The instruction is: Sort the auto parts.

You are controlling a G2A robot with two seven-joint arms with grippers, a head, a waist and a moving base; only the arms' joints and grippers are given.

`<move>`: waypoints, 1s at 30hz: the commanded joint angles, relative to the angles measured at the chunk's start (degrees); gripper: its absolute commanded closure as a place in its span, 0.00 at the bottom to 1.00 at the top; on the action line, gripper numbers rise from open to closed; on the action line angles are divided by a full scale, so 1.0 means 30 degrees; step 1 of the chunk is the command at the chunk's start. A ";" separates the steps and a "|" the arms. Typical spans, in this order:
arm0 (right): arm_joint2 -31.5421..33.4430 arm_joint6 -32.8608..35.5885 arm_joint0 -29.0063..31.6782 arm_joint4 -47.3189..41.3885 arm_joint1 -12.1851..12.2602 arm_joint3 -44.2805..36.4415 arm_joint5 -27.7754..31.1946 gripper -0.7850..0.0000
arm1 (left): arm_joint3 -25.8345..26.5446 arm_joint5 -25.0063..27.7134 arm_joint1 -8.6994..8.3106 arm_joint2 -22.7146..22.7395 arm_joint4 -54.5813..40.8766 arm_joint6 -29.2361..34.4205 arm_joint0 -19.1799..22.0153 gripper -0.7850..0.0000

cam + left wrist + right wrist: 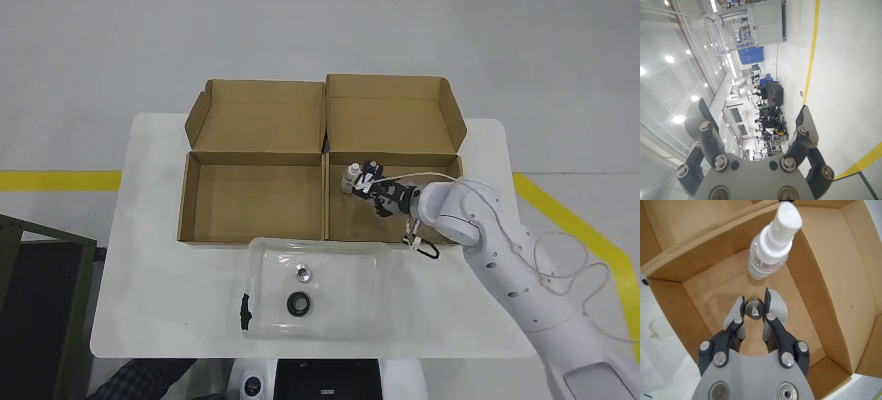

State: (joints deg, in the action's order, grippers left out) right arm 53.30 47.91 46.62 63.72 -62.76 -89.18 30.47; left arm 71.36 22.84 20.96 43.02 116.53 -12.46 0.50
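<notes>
Metal fitting (752,310), a small round steel piece with a threaded stub, is pinched across its barrel by the right tool (755,302). It is held over the right cardboard box (829,279); can't tell if it touches the floor. An upright white spray bottle (772,251) stands just beside it, apart. The fitting looks stiff, dense for its size, smooth and slippery. The round sides are the place to hold, squarely, so it can't roll off the pads. A drop likely won't hurt it, but it may bounce. The bottle looks light and tippy, so mind it on release. The left cardboard box (250,200) touches the right one. A clear tray (350,300) in front holds another metal piece (301,270) and a black ring (298,304), with a black strip (243,312) at its edge. All rest on the white surface (150,250). The left tool (753,105) is spread wide, holding nothing, facing the room.
</notes>
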 commanded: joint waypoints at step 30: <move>0.0348 0.0571 -0.0331 0.0066 -0.0239 -0.0844 0.0330 0.45 | 0.0000 0.0000 0.0000 0.0000 0.0001 0.0000 0.0000 0.00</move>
State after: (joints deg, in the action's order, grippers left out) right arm 53.58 49.54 45.02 63.95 -63.69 -90.37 31.33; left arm 71.36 22.84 20.96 43.02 116.53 -12.46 0.50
